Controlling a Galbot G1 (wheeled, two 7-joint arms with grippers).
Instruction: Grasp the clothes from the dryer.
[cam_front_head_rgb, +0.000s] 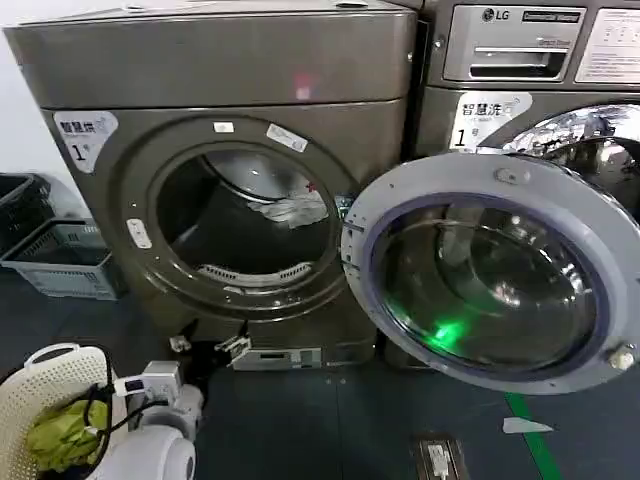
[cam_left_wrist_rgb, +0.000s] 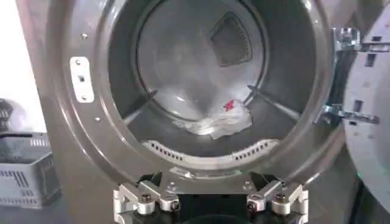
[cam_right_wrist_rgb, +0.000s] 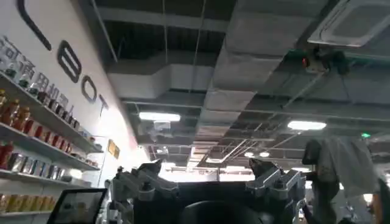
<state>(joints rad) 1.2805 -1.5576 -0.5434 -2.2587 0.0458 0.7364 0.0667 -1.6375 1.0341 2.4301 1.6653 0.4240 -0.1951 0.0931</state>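
Your left pincer (cam_left_wrist_rgb: 210, 201) sits spread just outside the dryer (cam_front_head_rgb: 230, 110) porthole, low at its front rim, holding nothing. The clothes (cam_left_wrist_rgb: 214, 123) lie on the drum floor inside the dryer — white, with a red mark. Your right pincer (cam_right_wrist_rgb: 207, 185) points at the ceiling, spread — well away from the dryer.

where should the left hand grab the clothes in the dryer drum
Grip the raised, crumpled middle of the clothes, probably near the red mark. Come straight in through the dryer's open porthole with the left hand, then down, since the bundle lies low on the drum floor.
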